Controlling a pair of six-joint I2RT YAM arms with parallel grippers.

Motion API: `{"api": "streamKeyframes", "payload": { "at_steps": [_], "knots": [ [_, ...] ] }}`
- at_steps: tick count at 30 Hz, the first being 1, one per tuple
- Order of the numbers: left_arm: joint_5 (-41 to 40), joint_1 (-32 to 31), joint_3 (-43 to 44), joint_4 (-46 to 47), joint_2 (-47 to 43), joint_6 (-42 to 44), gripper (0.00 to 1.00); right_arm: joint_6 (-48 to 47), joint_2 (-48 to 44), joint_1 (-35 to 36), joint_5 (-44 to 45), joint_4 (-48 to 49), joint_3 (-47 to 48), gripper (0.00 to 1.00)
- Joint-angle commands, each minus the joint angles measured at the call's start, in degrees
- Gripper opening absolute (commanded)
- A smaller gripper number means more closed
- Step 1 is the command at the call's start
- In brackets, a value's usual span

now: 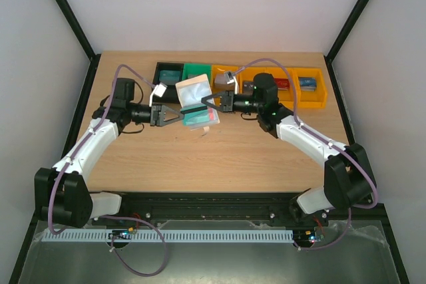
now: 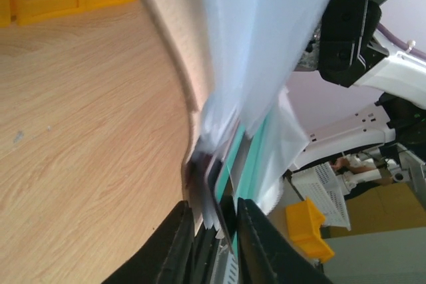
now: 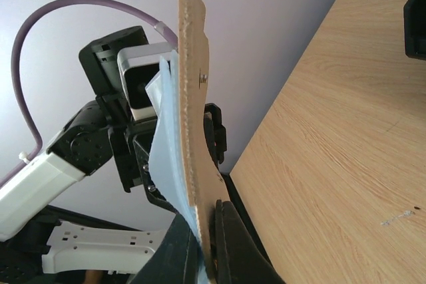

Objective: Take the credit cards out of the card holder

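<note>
As only top view shows, left gripper (image 1: 182, 115) slightly open at card holder's edge, right gripper (image 1: 203, 102) pinching it aloft

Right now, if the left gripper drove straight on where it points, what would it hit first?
The pale folding card holder that the right gripper pinches; beyond it, probably the right gripper, though depth is unclear.

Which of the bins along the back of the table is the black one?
The black bin at the left end of the row, right beside the green bin; further right there are only orange bins.
</note>
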Motion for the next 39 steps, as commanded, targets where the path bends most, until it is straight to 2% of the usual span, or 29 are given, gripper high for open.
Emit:
{"api": "streamKeyframes", "payload": {
  "at_steps": [1,7,12,17,19,20,22,27,31,33,39],
  "knots": [
    [0.4,-0.6,-0.5,0.7,0.0,-0.3,0.24,1.1,0.4,1.0,0.4,5.1,2.2,0.02],
    [1.2,-0.7,-0.7,2.4,0.0,-1.8,0.32,1.7,1.7,3.0,0.4,6.2,2.6,0.02],
    [1.1,-1.3,-1.5,3.3,0.1,-1.9,0.67,3.7,2.7,3.8,0.5,9.7,2.5,0.02],
    [0.1,-1.3,-2.5,4.6,0.2,-2.2,0.83,4.1,2.9,4.3,-0.9,11.0,3.8,0.02],
    [0.0,-1.3,-2.3,5.2,0.3,-2.7,0.84,4.5,3.0,4.4,-1.7,11.7,3.6,0.02],
    [0.1,-1.3,-2.2,5.3,0.3,-2.9,0.83,4.5,2.9,4.5,-1.9,11.8,3.4,0.02],
    [0.8,-1.2,-2.1,5.3,0.3,-2.9,0.75,4.2,2.5,4.5,-2.0,11.9,3.0,0.02],
    [3.0,-0.9,-2.2,5.1,-0.2,-2.5,0.36,3.8,1.7,4.5,-2.8,12.1,2.6,0.02],
    [4.0,0.0,-2.4,4.1,-0.7,-1.4,0.13,0.4,0.9,4.3,-2.7,7.6,3.4,0.02],
    [4.6,0.5,-2.5,3.6,-0.9,-0.6,0.09,-1.3,0.4,3.7,-2.3,5.6,3.7,0.02],
    [5.3,1.0,-2.9,3.0,-1.2,0.2,0.08,-2.4,-1.5,1.3,-2.3,3.4,3.0,0.02]
  ]
}}
